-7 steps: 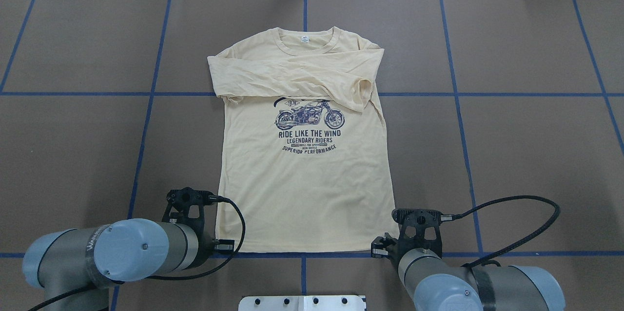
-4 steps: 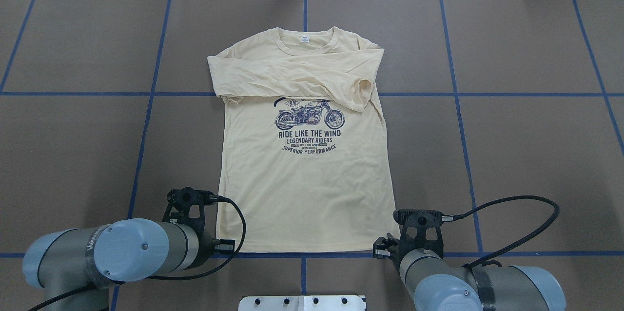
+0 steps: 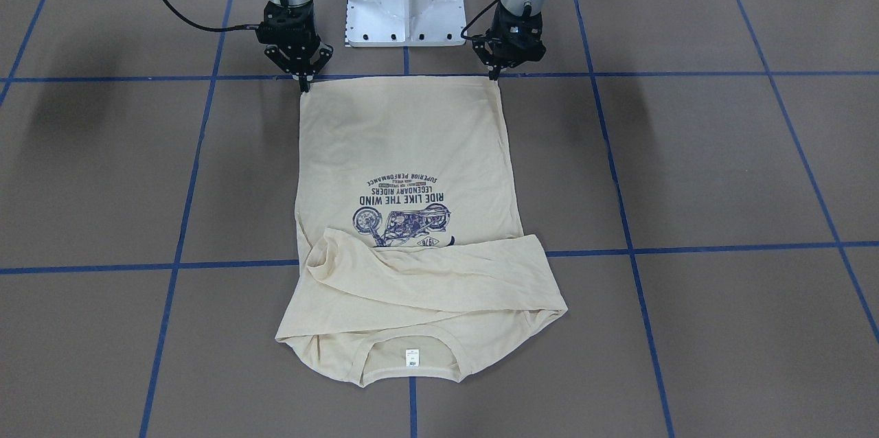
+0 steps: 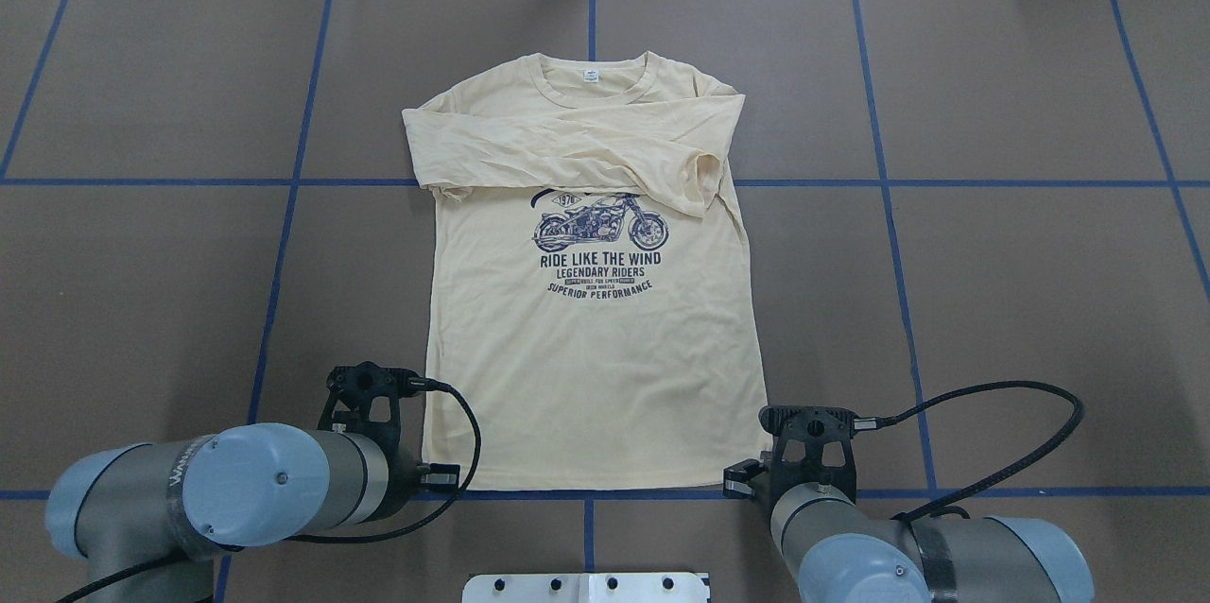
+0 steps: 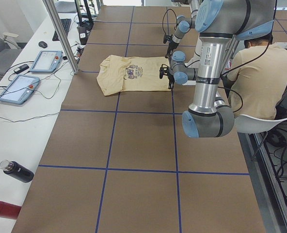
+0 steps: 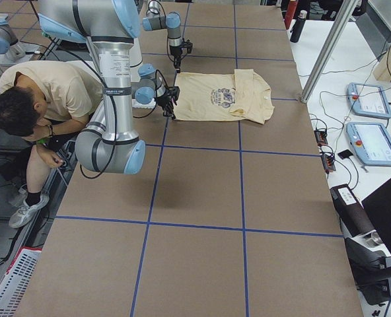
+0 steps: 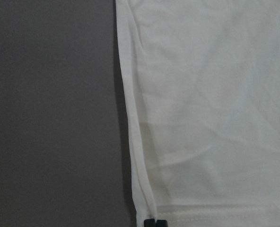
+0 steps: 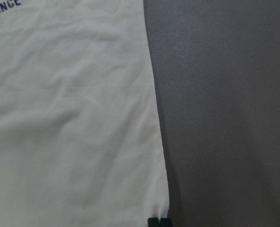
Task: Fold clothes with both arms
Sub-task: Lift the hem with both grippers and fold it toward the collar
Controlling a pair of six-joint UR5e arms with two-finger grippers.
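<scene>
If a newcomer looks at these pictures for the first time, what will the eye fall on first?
The cream shirt lies flat in the middle of the brown table, motorcycle print up, both sleeves folded across its chest. At the hem nearest the robot, the left gripper and the right gripper each pinch one corner, shut on the cloth. A person sits bent over behind the robot.
</scene>
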